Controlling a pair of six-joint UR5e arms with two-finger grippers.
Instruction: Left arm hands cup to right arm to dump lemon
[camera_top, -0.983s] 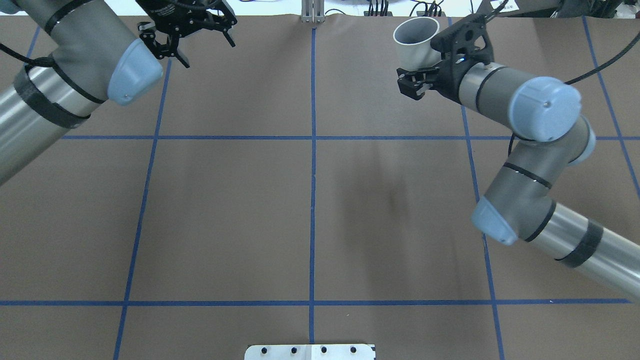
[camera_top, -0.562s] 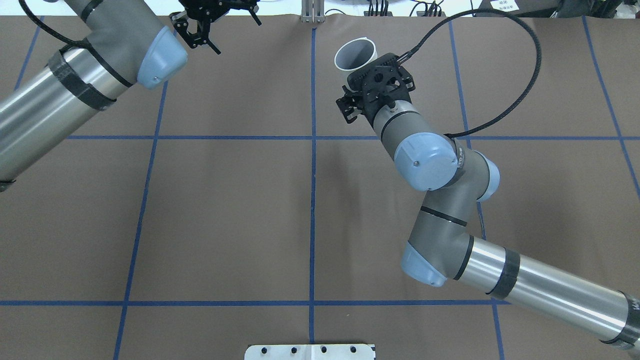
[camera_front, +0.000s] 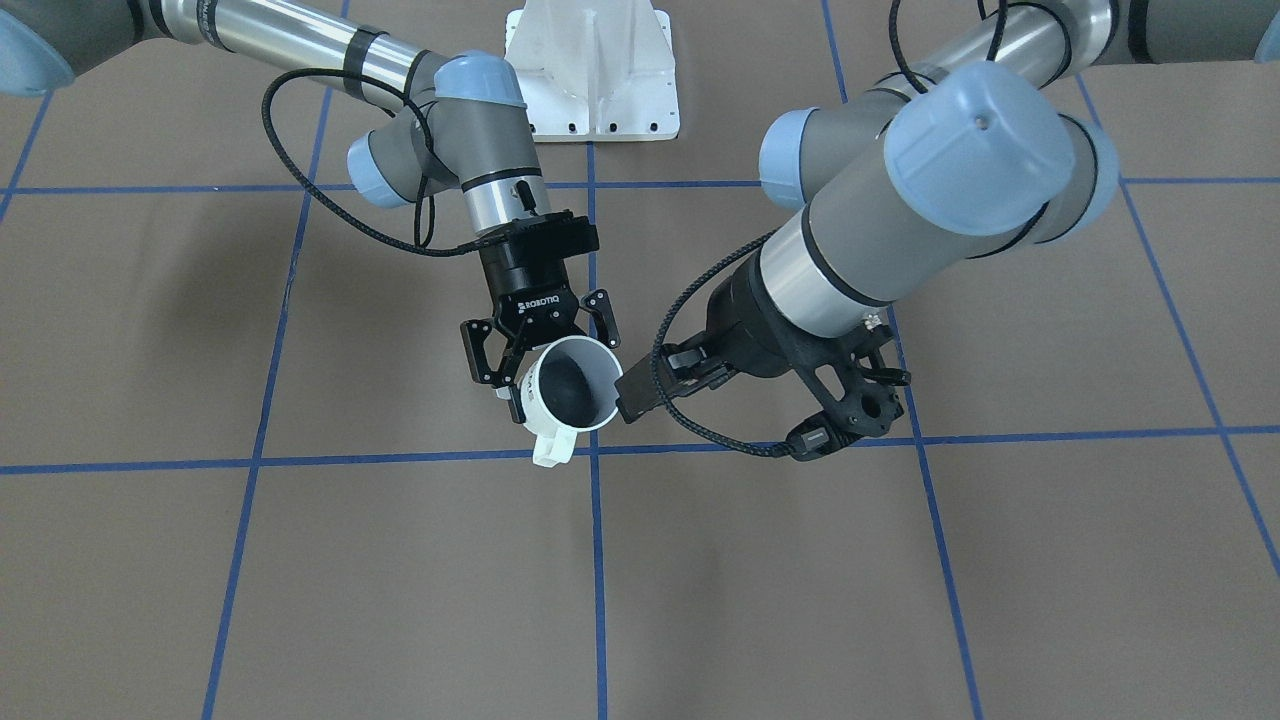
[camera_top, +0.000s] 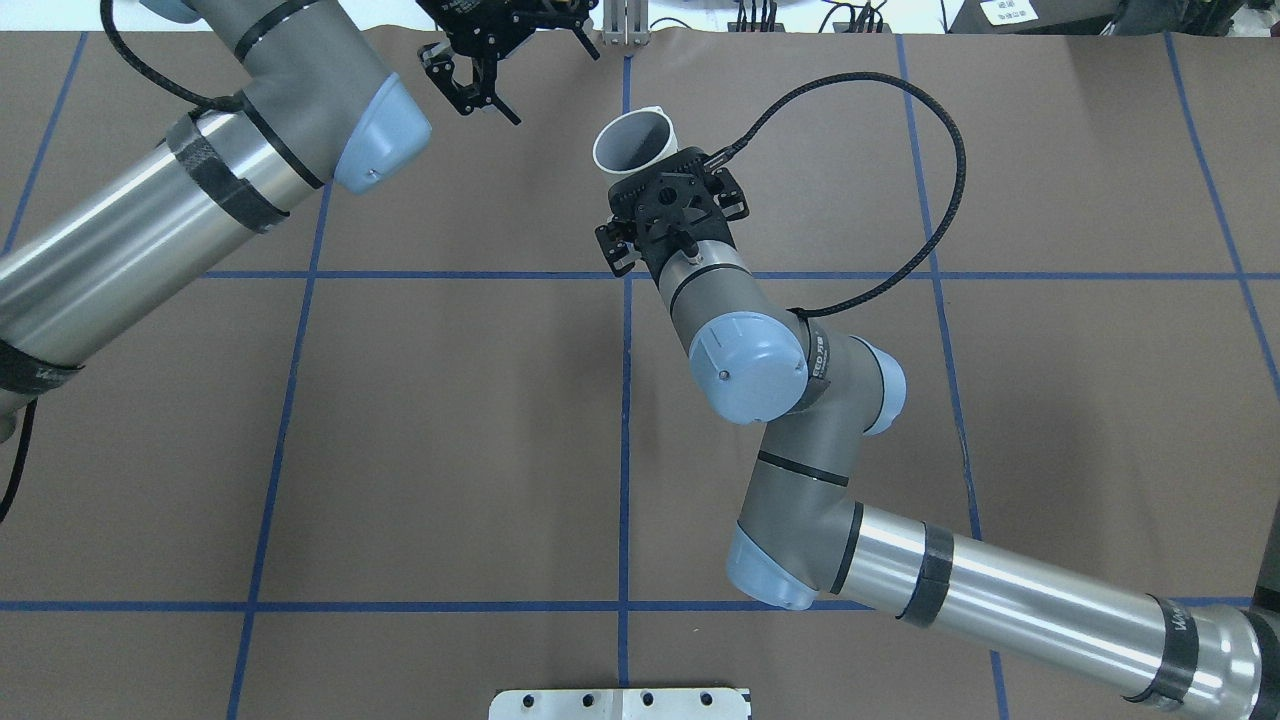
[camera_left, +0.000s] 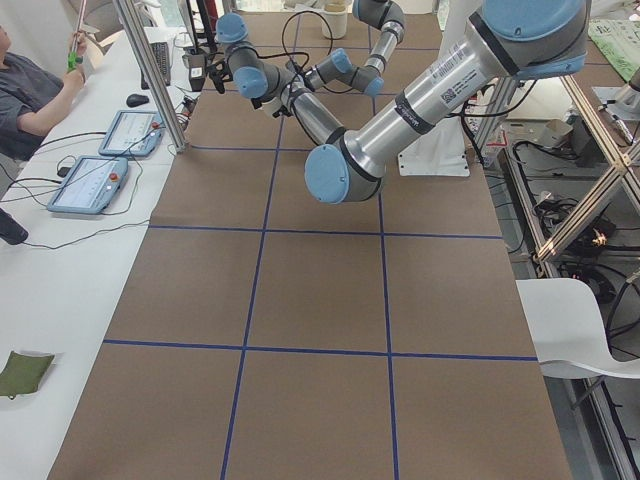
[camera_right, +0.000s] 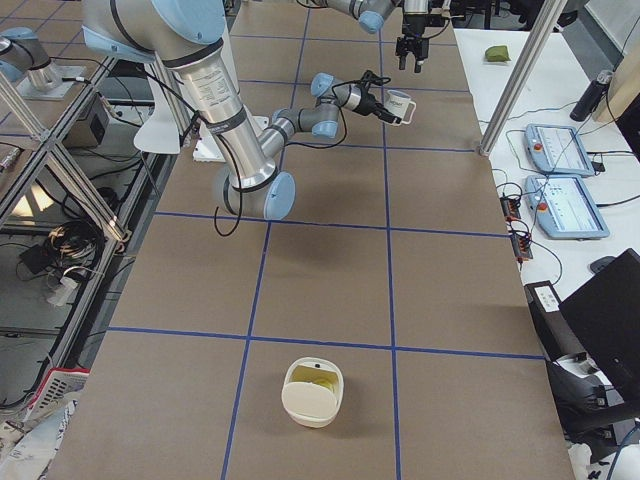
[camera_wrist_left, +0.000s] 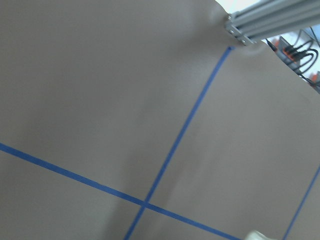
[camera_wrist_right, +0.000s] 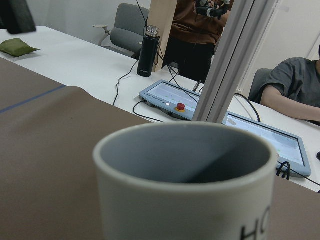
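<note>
Stretching the right arm (camera_top: 1000, 585) toward the middle of the far edge. Hanging the left gripper (camera_top: 505, 62) close by, fingers spread and empty. Pinching the cup (camera_front: 572, 388) across its wall in the right gripper (camera_front: 548, 362), aloft, handle toward that edge. Possibly glimpsing lemon (camera_right: 316, 376) in a white bowl (camera_right: 312, 410) by the right edge. Likely handling stiff, slick, breakable: gripping the wall, sparing the handle. Sitting nearer the centre line than a second ago, cup and both grippers alike.

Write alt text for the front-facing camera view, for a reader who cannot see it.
The right gripper holds a white cup over the brown, blue-taped table, mouth tilted toward the camera, handle lowest. The left gripper appears just beside the cup's rim, not gripping it.
</note>
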